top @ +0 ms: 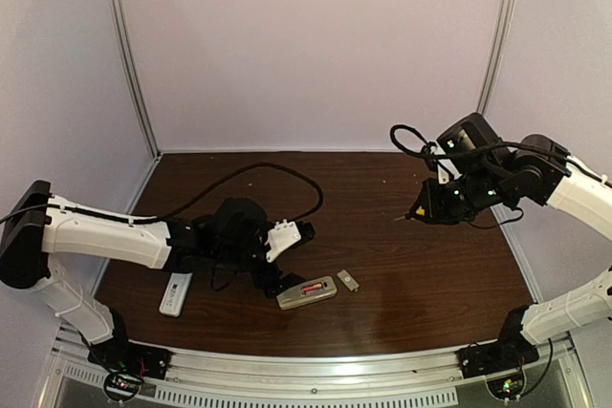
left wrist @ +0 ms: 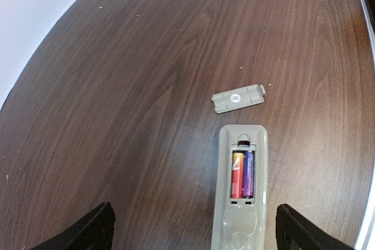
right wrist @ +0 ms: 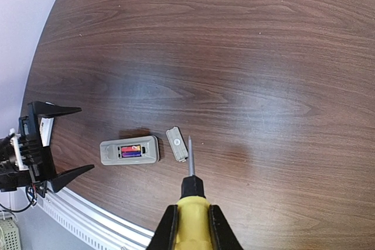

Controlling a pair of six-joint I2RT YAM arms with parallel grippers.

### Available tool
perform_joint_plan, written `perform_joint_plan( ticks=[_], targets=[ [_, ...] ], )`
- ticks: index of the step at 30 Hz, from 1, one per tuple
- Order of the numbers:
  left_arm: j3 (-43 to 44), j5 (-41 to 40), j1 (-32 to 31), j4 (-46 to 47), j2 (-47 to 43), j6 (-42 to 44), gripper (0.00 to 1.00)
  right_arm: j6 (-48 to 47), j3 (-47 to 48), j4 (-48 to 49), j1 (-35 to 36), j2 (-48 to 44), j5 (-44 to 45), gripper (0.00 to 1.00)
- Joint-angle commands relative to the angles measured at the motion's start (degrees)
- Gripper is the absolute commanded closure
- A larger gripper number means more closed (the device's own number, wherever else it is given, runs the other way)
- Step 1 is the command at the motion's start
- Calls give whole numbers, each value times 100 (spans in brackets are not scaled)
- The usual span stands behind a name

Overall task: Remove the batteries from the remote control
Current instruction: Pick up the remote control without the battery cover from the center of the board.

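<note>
A grey remote (top: 307, 291) lies back-up near the front edge with its battery bay open. Two batteries sit side by side in the bay, one red-orange (left wrist: 237, 174) and one purple (left wrist: 248, 174); they also show in the right wrist view (right wrist: 131, 151). My left gripper (left wrist: 196, 232) is open and empty, low over the table, with the remote (left wrist: 241, 215) between its fingers, nearer the right one. My right gripper (right wrist: 192, 212) is shut on a yellow-handled screwdriver (right wrist: 192, 187), held high over the right of the table (top: 426, 207), tip down. No other batteries show.
The small grey cover plate (top: 348, 281) lies loose just beyond the remote's end (left wrist: 238, 98). A white remote (top: 175, 293) lies at front left beside the left arm. A black cable (top: 277, 174) loops over the table's back left. A metal rail (top: 316, 370) runs along the front edge.
</note>
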Motion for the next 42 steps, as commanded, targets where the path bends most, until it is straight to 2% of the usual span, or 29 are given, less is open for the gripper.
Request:
perform_joint_plan(
  ticks=[1,3,5,9,12,17,23,25,31,42],
  targets=[
    [-611,-1039,126,1127,-603,-636,2,-15,45,70,-28,68,156,100],
    [-844,-1601,196,1346,-868,-817,3,-23,32,99,-29,103,143,100],
    [-939,-1702,324,1356,-1011,-796,3,-23,20,119,-38,122,129,100],
    [-1231,-667,653,1419,-1228,-682,3,-45,14,197,-31,194,83,100],
    [-1837,-9,738,2034,-1539,-712,3,-83,55,210,-28,282,34,100],
    [-2739,744,739,2835,-1883,-679,3,-151,135,225,-38,408,-17,100],
    [-3628,1280,742,3864,-1870,-737,3,-271,246,229,-31,658,-130,100],
    [-3887,1294,738,4337,-1806,-756,3,-302,299,220,-32,737,-240,100],
    [-4051,1386,738,4991,-1260,-579,4,-383,437,183,-35,904,-299,100],
    [-3632,1667,685,5956,234,-221,7,-328,432,88,-35,890,-303,100]
  ],
)
